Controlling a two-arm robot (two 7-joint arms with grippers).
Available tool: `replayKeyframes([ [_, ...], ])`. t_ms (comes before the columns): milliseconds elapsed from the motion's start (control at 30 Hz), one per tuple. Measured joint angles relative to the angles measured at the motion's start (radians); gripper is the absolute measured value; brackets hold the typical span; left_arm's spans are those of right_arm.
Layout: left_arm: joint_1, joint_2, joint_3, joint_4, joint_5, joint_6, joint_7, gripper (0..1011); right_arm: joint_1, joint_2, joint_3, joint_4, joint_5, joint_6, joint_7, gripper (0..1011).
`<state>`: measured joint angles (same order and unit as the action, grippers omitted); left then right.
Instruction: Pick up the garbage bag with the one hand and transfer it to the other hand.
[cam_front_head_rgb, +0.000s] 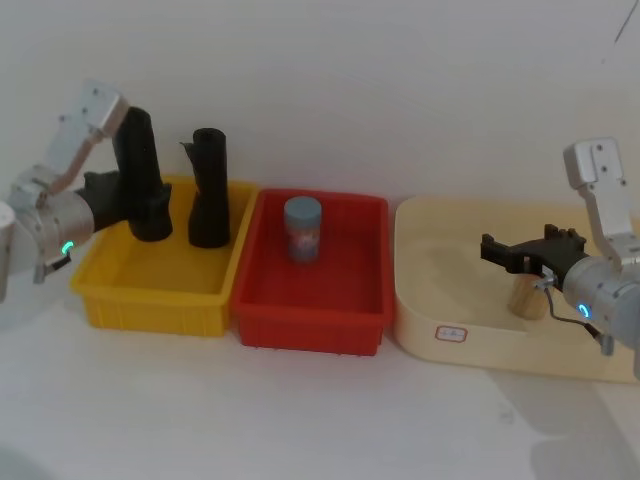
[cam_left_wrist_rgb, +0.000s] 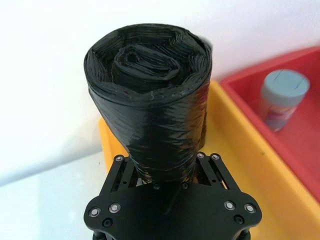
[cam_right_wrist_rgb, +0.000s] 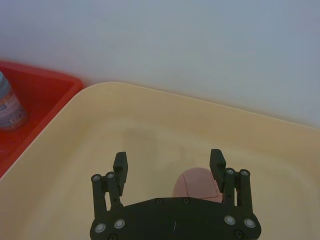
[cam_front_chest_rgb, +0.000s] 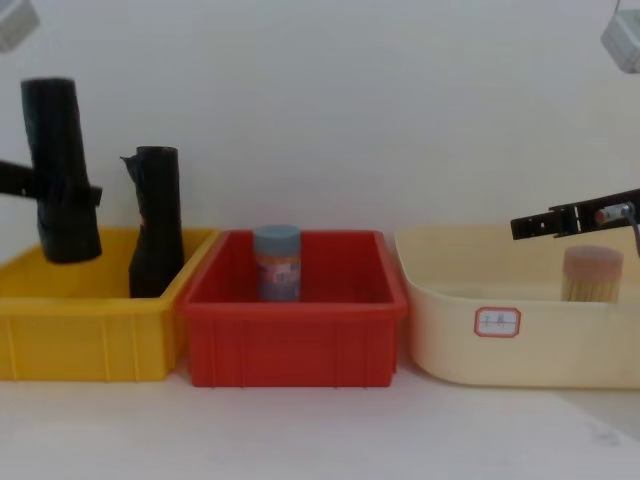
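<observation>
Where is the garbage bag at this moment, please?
In the head view the garbage bag is at the far left, upright in the left gripper over the yellow bin, just left of the other black roll.

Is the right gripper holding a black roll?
No, the left gripper grips the garbage bag; the right gripper hangs open above the cream tray.

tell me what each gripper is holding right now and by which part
The left gripper is shut on the garbage bag, its jaws clamping it a little below its middle. The right gripper hangs open over the cream tub, holding nothing.
</observation>
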<state>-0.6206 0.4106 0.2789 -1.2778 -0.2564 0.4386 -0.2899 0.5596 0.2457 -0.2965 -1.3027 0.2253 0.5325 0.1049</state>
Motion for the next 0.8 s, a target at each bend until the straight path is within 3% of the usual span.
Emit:
replayKeyframes([
  [367, -0.046, 0.043, -0.003, -0.042, -0.051, 0.027, -0.130, 436, -0.003, 0.004, 0.006, -0.021, 0.001, -0.015, 0.014, 1001],
  [800, -0.138, 0.032, 0.062, -0.003, -0.087, 0.029, -0.286, 436, 0.004, 0.027, 0.020, -0.078, 0.037, -0.089, 0.117, 1001],
])
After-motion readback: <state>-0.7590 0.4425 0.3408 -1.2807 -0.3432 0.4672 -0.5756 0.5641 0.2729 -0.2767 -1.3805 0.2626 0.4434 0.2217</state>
